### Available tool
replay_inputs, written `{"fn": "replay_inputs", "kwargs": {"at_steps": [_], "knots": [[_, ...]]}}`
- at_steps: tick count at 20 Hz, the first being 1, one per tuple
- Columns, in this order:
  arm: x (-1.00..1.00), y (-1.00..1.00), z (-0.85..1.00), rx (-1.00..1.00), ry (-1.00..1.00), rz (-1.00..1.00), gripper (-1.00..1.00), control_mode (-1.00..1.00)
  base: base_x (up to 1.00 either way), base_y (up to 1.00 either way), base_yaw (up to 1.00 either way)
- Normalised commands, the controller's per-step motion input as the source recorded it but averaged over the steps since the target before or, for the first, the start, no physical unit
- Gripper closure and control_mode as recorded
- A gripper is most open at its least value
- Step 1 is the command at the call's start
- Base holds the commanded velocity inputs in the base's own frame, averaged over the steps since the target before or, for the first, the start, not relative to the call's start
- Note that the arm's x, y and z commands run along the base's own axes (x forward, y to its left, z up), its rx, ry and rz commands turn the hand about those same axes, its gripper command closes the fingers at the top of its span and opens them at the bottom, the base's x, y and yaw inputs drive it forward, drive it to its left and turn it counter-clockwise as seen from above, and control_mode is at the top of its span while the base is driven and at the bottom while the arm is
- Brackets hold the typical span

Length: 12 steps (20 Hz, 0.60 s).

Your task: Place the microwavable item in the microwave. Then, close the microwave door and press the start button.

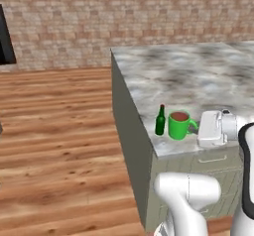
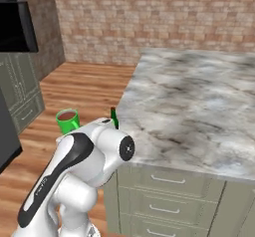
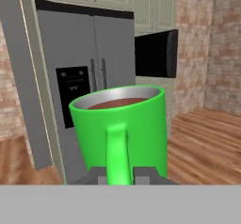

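Beside me a dark green glass bottle [image 1: 160,120] stands near the marble counter's [image 1: 198,76] corner; a grey double-door fridge [image 3: 89,63] faces me.

Glossy green mug [image 3: 123,124]; marbled stone counter [image 1: 198,76].

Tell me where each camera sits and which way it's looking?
Left base view: behind the arm, to its left, looking over the marble counter at the green mug and dark green bottle; white arm at lower right.
Right base view: behind, to its right; arm at lower left.
Hand view: on the hand, facing the fridge and microwave; gripper shut on the mug's handle.
All views share the mug.
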Motion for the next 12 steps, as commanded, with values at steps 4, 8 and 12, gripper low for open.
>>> {"fn": "replay_inputs", "kwargs": {"at_steps": [4, 8, 12], "knots": [[0.0, 0.0, 0.0, 0.0, 0.0, 0.0, 1.0, 1.0, 0.26, 1.0, 0.01], [0.0, 0.0, 0.0, 0.0, 0.0, 0.0, 1.0, 1.0, 0.68, 1.0, 0.0], [0.0, 0.0, 0.0, 0.0, 0.0, 0.0, 1.0, 1.0, 0.96, 0.98, 0.0]]}}
